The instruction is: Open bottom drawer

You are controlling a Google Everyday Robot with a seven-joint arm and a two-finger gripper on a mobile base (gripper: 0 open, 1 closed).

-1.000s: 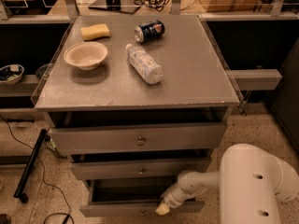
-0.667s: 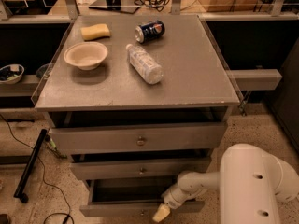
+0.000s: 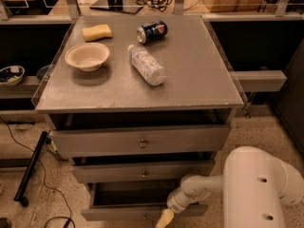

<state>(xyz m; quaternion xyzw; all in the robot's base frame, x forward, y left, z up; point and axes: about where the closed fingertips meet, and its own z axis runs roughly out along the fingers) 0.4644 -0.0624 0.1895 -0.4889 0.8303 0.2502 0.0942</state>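
Note:
The bottom drawer (image 3: 114, 214) is the lowest grey front of the cabinet. It stands pulled out a little, with a dark gap (image 3: 133, 194) showing behind its front. My gripper (image 3: 164, 218) is at the lower edge of the view, just right of the knob on that drawer front. The knob itself is still visible. The white arm (image 3: 256, 189) reaches in from the lower right.
Above are the middle drawer (image 3: 142, 172) and the top drawer (image 3: 140, 141), each with a centre knob. On the cabinet top lie a bowl (image 3: 87, 56), a sponge (image 3: 97, 32), a soda can (image 3: 152, 31) and a plastic bottle (image 3: 147, 64). A black pole (image 3: 31, 167) and cables lie on the floor at left.
My gripper has slipped slightly lower and toward the camera along the bottom drawer's front. The items on top have not moved.

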